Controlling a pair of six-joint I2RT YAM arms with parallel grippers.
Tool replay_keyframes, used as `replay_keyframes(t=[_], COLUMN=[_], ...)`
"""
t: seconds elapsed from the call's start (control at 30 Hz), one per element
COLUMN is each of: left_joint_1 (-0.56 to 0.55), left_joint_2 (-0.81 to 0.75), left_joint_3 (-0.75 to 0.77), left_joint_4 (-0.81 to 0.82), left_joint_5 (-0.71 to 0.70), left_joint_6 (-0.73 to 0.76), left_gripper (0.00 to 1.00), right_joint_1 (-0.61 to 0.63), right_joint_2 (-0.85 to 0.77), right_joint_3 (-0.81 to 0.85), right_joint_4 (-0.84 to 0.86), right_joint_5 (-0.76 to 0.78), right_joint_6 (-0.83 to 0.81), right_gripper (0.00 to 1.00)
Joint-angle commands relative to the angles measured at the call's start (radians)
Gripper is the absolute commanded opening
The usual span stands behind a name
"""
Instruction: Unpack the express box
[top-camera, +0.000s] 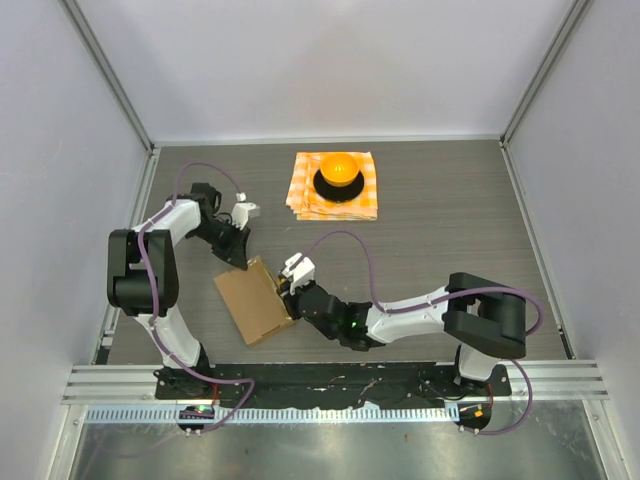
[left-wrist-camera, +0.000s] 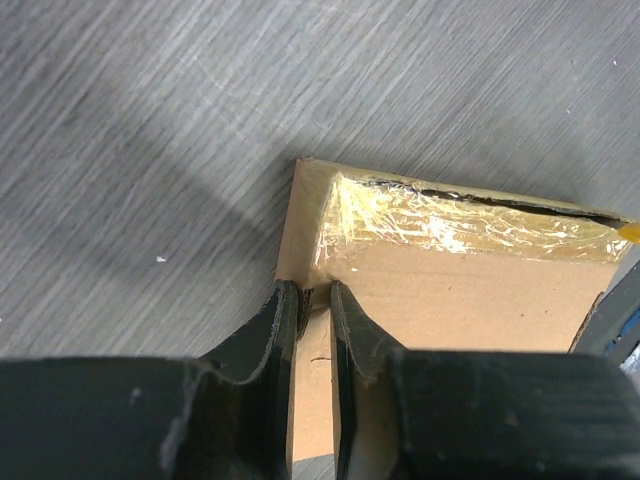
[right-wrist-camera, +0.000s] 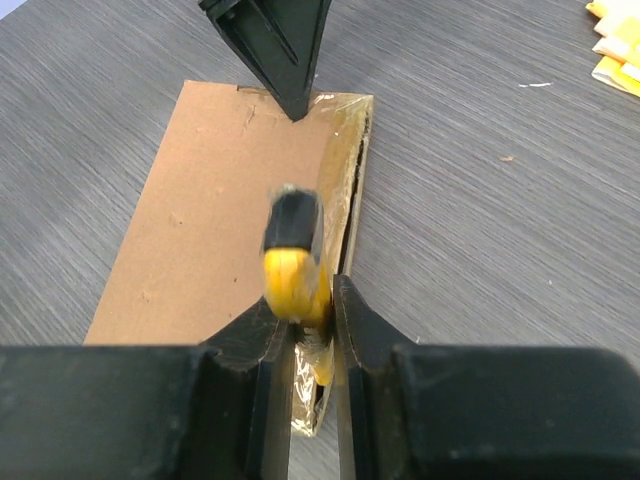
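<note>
While left tool (left-wrist-camera: 311, 295) pinches express box (top-camera: 255, 302), right tool (right-wrist-camera: 308, 300) clamps a yellow cutter (right-wrist-camera: 290, 255); tape (left-wrist-camera: 450, 225) seems partly slit, box unopened.

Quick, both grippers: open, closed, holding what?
Left gripper: closed on a corner of the express box.
Right gripper: closed on a yellow and black tool at the box's taped edge.

I count one express box (top-camera: 255, 300), one orange-checkered cloth (top-camera: 305, 197), one orange dome (top-camera: 339, 166) and one yellow-and-black object (right-wrist-camera: 290, 268). I have two tools, my left tool (left-wrist-camera: 314, 292) and my right tool (right-wrist-camera: 312, 302).
</note>
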Motion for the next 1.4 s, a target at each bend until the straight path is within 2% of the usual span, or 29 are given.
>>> replay_keyframes(t=[0.0, 0.07, 0.17, 0.23, 0.27, 0.3, 0.33, 0.37, 0.4, 0.57, 0.67, 0.9, 1.07, 1.37], left_joint_1=[0.017, 0.018, 0.018, 0.047, 0.05, 0.061, 0.067, 0.07, 0.079, 0.096, 0.095, 0.041, 0.0, -0.036], left_joint_2=[0.06, 0.052, 0.031, 0.016, -0.006, -0.017, -0.03, -0.041, -0.061, -0.112, -0.142, -0.199, -0.195, -0.136], left_joint_3=[-0.058, -0.049, -0.015, 0.02, 0.03, 0.04, 0.053, 0.059, 0.065, 0.071, 0.007, -0.217, -0.252, -0.236], left_joint_4=[-0.06, -0.075, -0.124, -0.162, -0.205, -0.227, -0.247, -0.29, -0.314, -0.446, -0.453, -0.256, -0.132, -0.083], left_joint_5=[-0.139, -0.139, -0.126, -0.113, -0.097, -0.09, -0.087, -0.086, -0.084, -0.08, -0.084, -0.228, -0.302, -0.342], left_joint_6=[0.032, 0.032, 0.032, 0.036, 0.044, 0.056, 0.061, 0.068, 0.081, 0.165, 0.219, 0.224, 0.184, 0.136], left_gripper=[0.13, 0.15, 0.25, 0.36, 0.46, 0.63, 0.68, 0.8, 1.0, 1.0, 1.0, 1.0, 1.0, 1.0], right_joint_1=[0.03, 0.035, 0.043, 0.049, 0.052, 0.056, 0.058, 0.06, 0.063, 0.069, 0.069, 0.067, 0.06, -0.049], right_joint_2=[-0.071, -0.071, -0.064, -0.053, -0.05, -0.044, -0.041, -0.038, -0.033, -0.015, -0.007, 0.004, -0.005, -0.03], right_joint_3=[-0.04, -0.021, 0.005, 0.009, 0.012, 0.012, 0.011, 0.005, 0.0, -0.011, -0.006, 0.008, -0.027, -0.156], right_joint_4=[-0.082, -0.132, -0.194, -0.217, -0.221, -0.221, -0.22, -0.218, -0.214, -0.189, -0.177, -0.175, -0.149, -0.08], right_joint_5=[0.05, 0.053, 0.07, 0.076, 0.079, 0.08, 0.08, 0.079, 0.079, 0.093, 0.108, 0.145, 0.151, 0.084], right_joint_6=[0.04, 0.043, 0.069, 0.092, 0.1, 0.105, 0.114, 0.117, 0.118, 0.129, 0.137, 0.201, 0.266, 0.503], right_gripper=[0.01, 0.01, 0.01, 0.01, 0.01, 0.01, 0.01, 0.01, 0.01, 0.01, 0.01, 0.01, 0.01, 0.01])
